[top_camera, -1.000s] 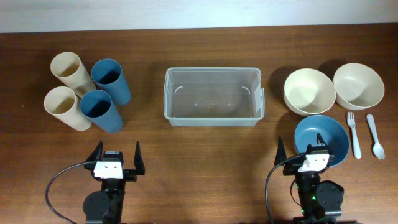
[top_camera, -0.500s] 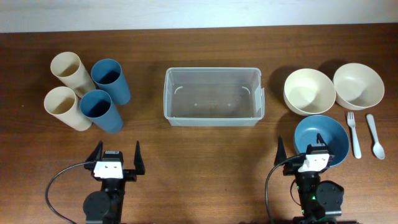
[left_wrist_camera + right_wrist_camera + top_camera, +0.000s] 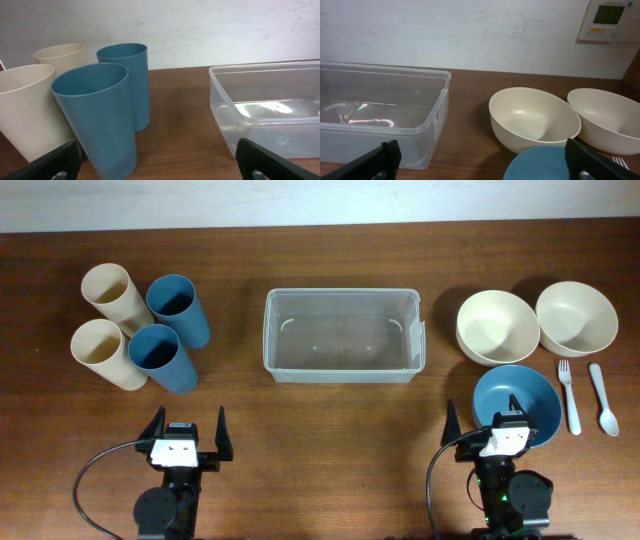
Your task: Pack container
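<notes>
The container (image 3: 342,340), a clear rectangular plastic bin, stands empty at the table's middle back. In the left wrist view the container (image 3: 272,112) is ahead to the right; in the right wrist view the container (image 3: 380,117) is ahead to the left. My left gripper (image 3: 188,425) rests open near the front edge, below the cups, with nothing between its fingers (image 3: 55,162). My right gripper (image 3: 490,423) is open too, its fingers (image 3: 594,161) at the near rim of a blue bowl (image 3: 516,402), holding nothing.
Two cream cups (image 3: 112,295) (image 3: 103,352) and two blue cups (image 3: 178,308) (image 3: 160,357) stand at the left. Two cream bowls (image 3: 497,327) (image 3: 576,318) sit at the right behind the blue bowl. A fork (image 3: 568,395) and spoon (image 3: 604,398) lie at the far right.
</notes>
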